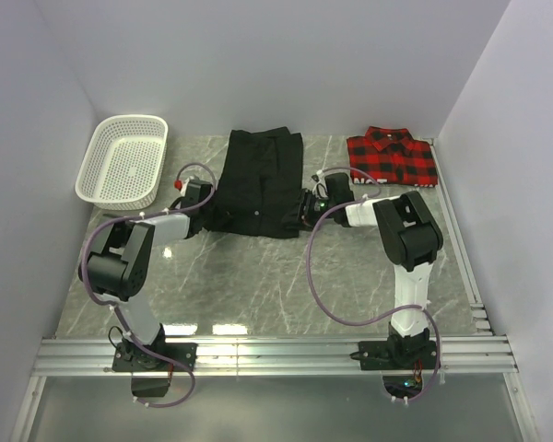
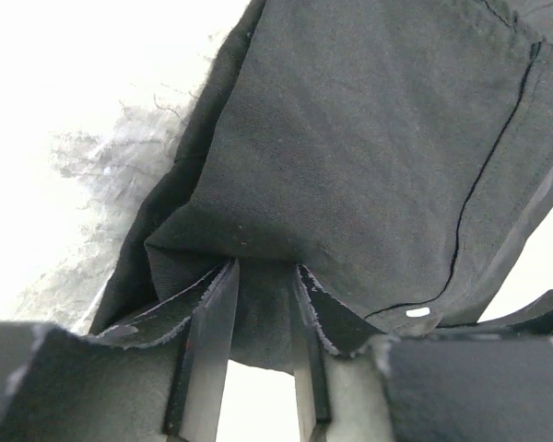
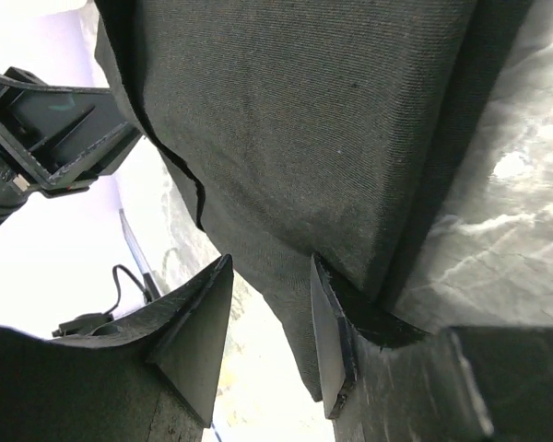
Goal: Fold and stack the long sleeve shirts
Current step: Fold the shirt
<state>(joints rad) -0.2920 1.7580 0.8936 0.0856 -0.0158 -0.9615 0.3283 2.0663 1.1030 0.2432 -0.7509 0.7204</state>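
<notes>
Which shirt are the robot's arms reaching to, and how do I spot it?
Look at the marble table, middle of its far side. Between the white basket and the plaid shirt lies the black shirt. It is plain black, not checked.

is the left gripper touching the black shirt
Touching. The left wrist view shows the left gripper with its fingers part open against the cloth of the black shirt.
</notes>
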